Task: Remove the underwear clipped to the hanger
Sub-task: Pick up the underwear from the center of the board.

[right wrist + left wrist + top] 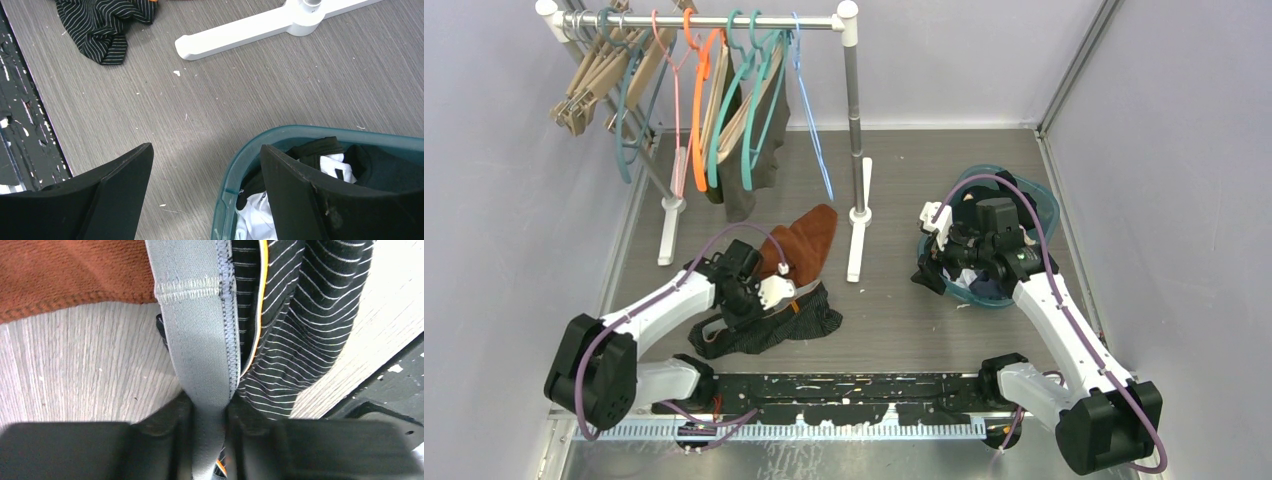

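Left gripper (209,412): low over the table (225,85), jaws pressed onto the grey waistband (200,340) of the striped underwear (774,328), the band pinched flat between the two dark fingers; the rest of this pair is black with thin white stripes and an orange line of piping, lying crumpled on the table in front of the left arm, off any hanger; rust-brown cloth (814,240) lies just beside it on the far side, its edge touching or overlapping the waistband (left wrist view does not settle which)

Right gripper (205,152): jaws spread wide, nothing between them; one finger over bare table, the other over the rim of the teal basket (230,180); basket holds white and dark clothing

Hanging underwear (742,150): olive and grey-brown pieces hang from the teal and orange hangers on the rack (853,100) at the far left of the table, well apart from both grippers

White rack foot (240,35) lies between the striped underwear and the basket
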